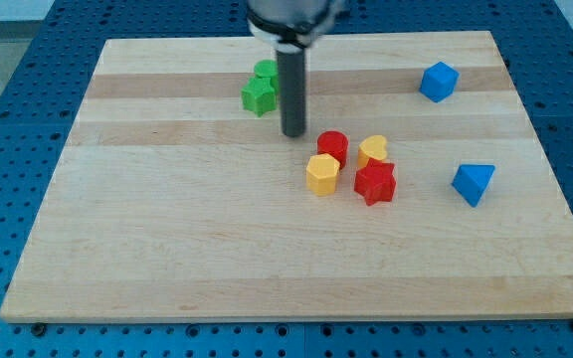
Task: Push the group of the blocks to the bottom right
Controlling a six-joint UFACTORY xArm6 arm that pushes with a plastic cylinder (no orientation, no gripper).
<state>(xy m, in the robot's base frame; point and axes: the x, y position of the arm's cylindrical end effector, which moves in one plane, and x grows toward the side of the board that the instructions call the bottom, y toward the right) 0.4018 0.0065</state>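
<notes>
The group sat a little right of the table's middle: a red cylinder [332,145] at its upper left, a yellow heart-shaped block [372,150] just to its right, a yellow hexagonal block [321,174] below the cylinder, and a red star-shaped block [375,183] at the lower right, all four packed so close that they seemed to touch or nearly so. The tool was only a plain dark rod with nothing on it that could open, close or hold; my tip [293,134] rested on the table [167,249] just up and to the view's left of the red cylinder, close but apparently not yet against it. From there a shove toward the bottom right looked well lined up, yet I judged the cluster could easily split, because the contact would fall on one corner block and the rounded cylinder might roll aside, letting the yellow hexagon slip off toward the bottom while the heart drifted right. The blue triangular block [474,183] lay near the group's right and might be swept along if the path ran too flat. A blue cube [439,81] stood well apart near the top right, and two green blocks [261,89], partly hidden behind the rod, sat close together near the top.
</notes>
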